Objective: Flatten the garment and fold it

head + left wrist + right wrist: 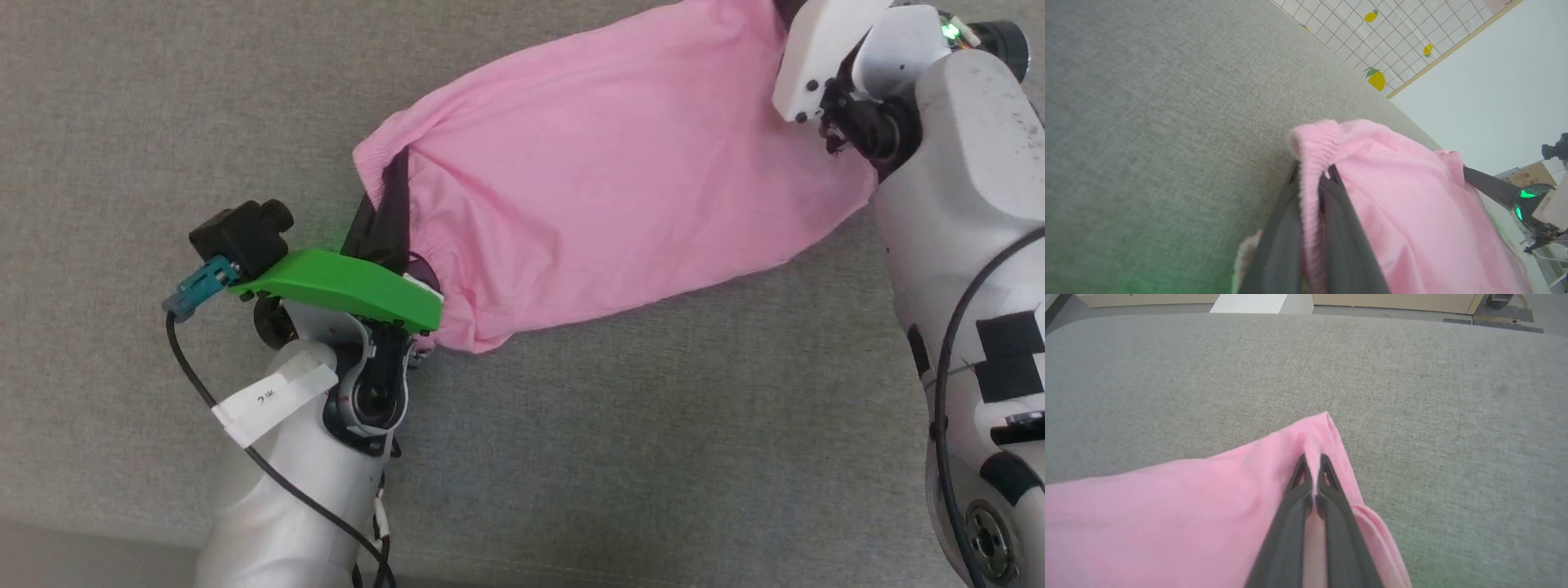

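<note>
- The light pink shorts of thin soft cloth (604, 180) are stretched across the bench covered in grey woven fabric (122, 122), from the near left to the far right in the head view; whether they rest fully on it or hang just above, I cannot tell.
- The left pincer (1313, 173) is clenched on the gathered elastic waistband (1310, 139); the ribbed edge passes between its two dark fingers.
- The right pincer (1313, 460) is clenched on the opposite end, grasping a small pinch of cloth near a hemmed corner.
- The step in hand seems to be the flattening; the shorts are already doubled lengthwise, one leg over the other.
- First risk: the right pincer holds very little cloth, so a strong pull apart may draw the thin fabric out; that end would then drop and bunch.
- Second risk: the waistband may gather again when the tension goes; wrinkles would return at the left end.
- Third risk: if one pincer lets go before the other, the shorts may land twisted; a fold made on top would be crooked.
</note>
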Robot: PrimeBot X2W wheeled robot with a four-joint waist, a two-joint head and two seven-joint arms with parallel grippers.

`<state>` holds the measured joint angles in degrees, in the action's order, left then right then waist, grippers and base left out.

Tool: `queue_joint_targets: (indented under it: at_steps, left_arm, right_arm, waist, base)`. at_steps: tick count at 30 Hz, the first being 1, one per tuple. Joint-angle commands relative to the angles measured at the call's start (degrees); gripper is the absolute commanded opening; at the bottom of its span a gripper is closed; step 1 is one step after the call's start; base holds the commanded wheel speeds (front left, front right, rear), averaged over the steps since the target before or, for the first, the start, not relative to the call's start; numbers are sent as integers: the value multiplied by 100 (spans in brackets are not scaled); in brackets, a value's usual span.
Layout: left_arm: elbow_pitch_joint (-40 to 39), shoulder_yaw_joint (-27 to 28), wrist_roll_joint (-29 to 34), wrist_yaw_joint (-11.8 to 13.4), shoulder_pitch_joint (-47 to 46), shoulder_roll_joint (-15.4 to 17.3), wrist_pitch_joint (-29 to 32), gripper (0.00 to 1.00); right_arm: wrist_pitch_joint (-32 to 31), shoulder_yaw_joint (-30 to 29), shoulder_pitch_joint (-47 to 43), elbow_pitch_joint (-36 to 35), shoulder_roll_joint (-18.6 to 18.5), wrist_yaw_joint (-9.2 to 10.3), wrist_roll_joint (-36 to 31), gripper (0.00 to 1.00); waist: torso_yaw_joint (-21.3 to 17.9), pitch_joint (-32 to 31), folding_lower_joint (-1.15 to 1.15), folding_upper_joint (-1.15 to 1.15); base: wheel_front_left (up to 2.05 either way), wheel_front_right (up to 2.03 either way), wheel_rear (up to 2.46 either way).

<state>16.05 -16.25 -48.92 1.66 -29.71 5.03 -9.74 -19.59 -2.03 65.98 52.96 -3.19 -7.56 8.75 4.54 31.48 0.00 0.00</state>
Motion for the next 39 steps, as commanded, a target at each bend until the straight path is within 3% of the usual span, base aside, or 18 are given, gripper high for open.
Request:
queue_joint_targets:
  at_steps: [1,2,3,4,5,6,15,21,25,31,39]
  left_arm:
    - [185,3,-106,16,79,15,35,0]
    - [203,2,-133,25,91,10,63,0]
    - [212,-4,-135,27,96,13,73,0]
    - [226,-15,-156,19,112,13,107,34]
    - [236,-22,-174,15,128,16,137,94]
    - [238,-25,-184,26,146,24,161,100]
    - [-85,122,-18,242,399,354,18,100]
    - [-657,-13,1228,645,766,958,-433,100]
    - [-970,-142,1984,859,1130,1161,-508,100]
    - [-1300,-107,2263,988,1667,1025,-523,100]
    - [-1393,22,2337,923,1730,841,-525,100]
  right_arm:
    - [92,-15,132,116,9,8,-69,0]
    - [199,-28,174,181,11,8,-112,22]
    - [268,-45,203,241,12,8,-141,100]
    - [362,-67,234,309,14,8,-156,100]
    - [435,-79,255,360,15,8,-160,100]
    - [532,-93,283,412,16,8,-161,100]
    - [1088,81,238,638,-55,8,271,100]
    - [862,469,-355,746,-277,8,247,100]
    - [498,645,-754,905,-447,8,-40,100]
    - [-27,679,-1083,993,-518,8,-336,100]
    - [-336,631,-1354,955,-415,8,-664,100]
  waist:
    - [36,31,0,0]
    - [38,27,0,0]
    - [37,13,0,0]
    - [31,-18,0,0]
    - [27,-52,0,0]
    - [20,-97,0,0]
    - [-80,-848,0,0]
    - [-206,-1398,0,0]
    - [-256,-1603,0,0]
    - [-211,-1621,0,0]
    - [-36,-1339,0,0]
  base:
    - [0,0,0]
    - [0,0,0]
    - [0,0,0]
    - [0,0,0]
    - [0,0,0]
    - [0,0,0]
    - [0,0,0]
    - [0,0,0]
    - [0,0,0]
    - [0,0,0]
    - [0,0,0]
